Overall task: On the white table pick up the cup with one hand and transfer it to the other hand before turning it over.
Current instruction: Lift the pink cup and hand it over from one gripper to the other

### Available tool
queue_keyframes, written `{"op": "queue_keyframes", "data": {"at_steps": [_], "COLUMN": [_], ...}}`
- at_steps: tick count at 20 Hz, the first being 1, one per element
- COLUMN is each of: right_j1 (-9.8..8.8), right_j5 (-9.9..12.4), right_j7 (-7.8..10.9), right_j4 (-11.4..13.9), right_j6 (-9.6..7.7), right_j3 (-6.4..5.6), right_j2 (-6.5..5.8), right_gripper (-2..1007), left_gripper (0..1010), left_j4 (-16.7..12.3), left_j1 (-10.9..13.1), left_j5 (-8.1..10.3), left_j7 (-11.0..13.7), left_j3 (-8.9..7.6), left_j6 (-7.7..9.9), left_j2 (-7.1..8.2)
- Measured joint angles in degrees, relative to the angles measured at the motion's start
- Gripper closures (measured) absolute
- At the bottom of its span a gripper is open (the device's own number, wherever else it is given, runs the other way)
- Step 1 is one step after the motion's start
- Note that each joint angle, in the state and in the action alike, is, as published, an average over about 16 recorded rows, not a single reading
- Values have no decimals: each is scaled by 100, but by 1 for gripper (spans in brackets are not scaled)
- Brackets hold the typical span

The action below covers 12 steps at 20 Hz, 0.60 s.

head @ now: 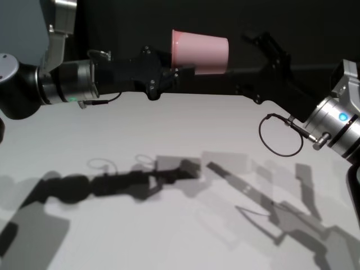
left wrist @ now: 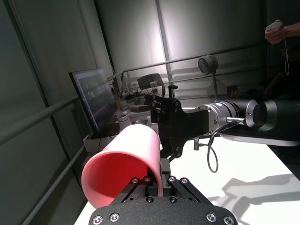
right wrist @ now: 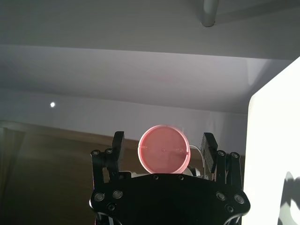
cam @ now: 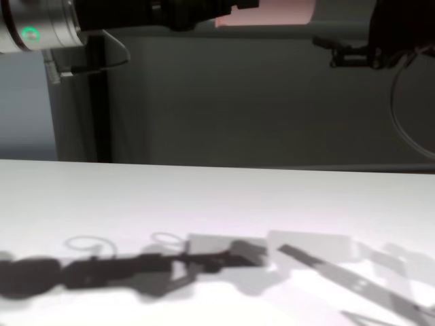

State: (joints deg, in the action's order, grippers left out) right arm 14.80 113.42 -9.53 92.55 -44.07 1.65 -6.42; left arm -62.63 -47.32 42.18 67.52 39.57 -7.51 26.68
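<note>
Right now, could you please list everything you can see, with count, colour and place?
cup: one, pink, held in the air on its side above the table, rim toward the left arm, base toward the right gripper.
white table: one, white, below both arms, bearing only their shadows.
monitor: one, dark, lit screen, in the room beyond the table, seen from the left wrist.
left gripper: one, black, jaws shut on the cup's wall at the rim.
right gripper: one, black, jaws open, facing the cup's base, not touching.

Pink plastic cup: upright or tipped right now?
Tipped sideways. The pink plastic cup lies horizontal above the white table, gripped by the left gripper, base facing the open right gripper.
</note>
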Motion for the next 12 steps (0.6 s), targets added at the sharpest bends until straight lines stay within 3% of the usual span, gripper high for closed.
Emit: {"op": "queue_keyframes", "data": {"at_steps": [12], "right_j1": [64], "right_j5": [71], "right_j7": [57], "right_j4": [-19], "right_j6": [61], "right_j3": [207], "right_j2": [-109], "right_gripper": [5], "left_gripper": [958], "left_j4": [0], "left_j1": [0], "left_j5": [0], "left_j7": [0], "left_j3": [0], "left_j6": [0], "left_j2": [0]}}
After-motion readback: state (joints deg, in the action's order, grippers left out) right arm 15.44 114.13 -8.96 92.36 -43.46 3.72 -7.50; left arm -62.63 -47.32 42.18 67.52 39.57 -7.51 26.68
